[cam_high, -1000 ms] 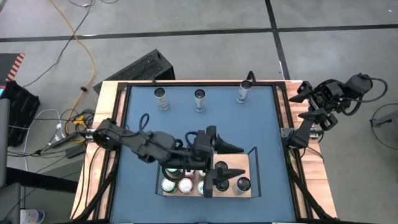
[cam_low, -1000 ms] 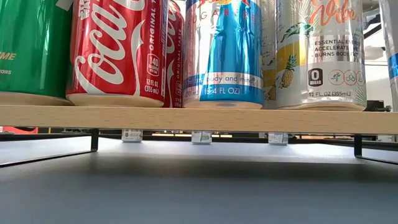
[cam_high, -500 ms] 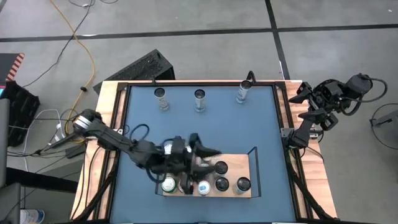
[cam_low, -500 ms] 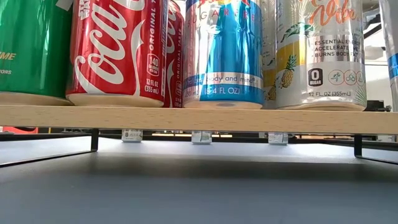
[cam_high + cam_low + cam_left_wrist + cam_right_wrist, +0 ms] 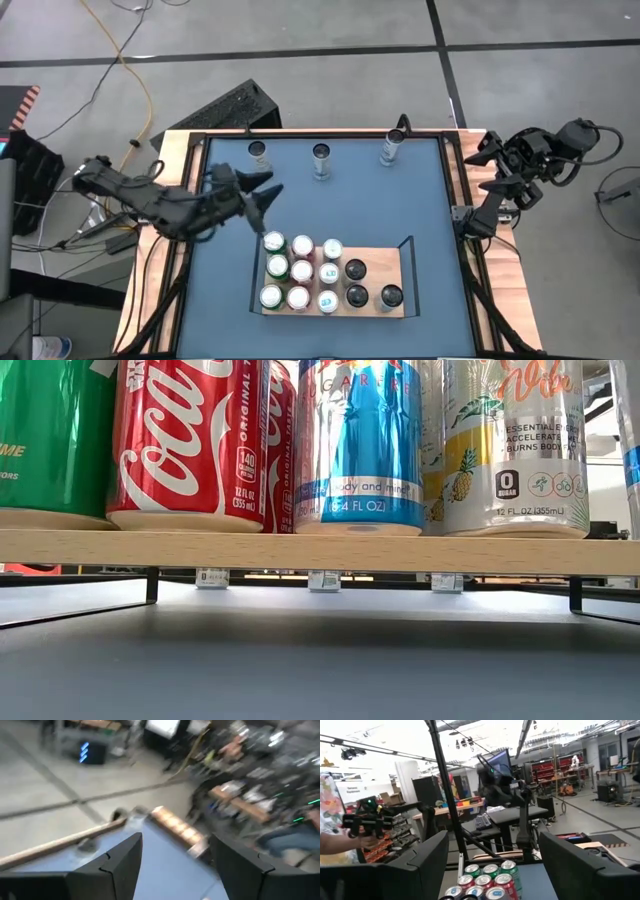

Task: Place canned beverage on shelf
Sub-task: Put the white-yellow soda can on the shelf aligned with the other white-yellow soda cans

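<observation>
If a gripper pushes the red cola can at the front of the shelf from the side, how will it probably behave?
The red cola can stands upright, tall on a narrow base, so a high push may tip it. Its glossy wall looks slippery for fingers. Cans crowd beside it on the shelf, so it would likely bump neighbours rather than slide freely.

Cans (image 5: pixel 300 272) stand on the shelf (image 5: pixel 380 268); three behind it.

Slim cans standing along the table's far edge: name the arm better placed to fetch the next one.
Left. The left gripper hangs empty near the leftmost slim can; the right gripper waits beyond the table's right edge.
</observation>
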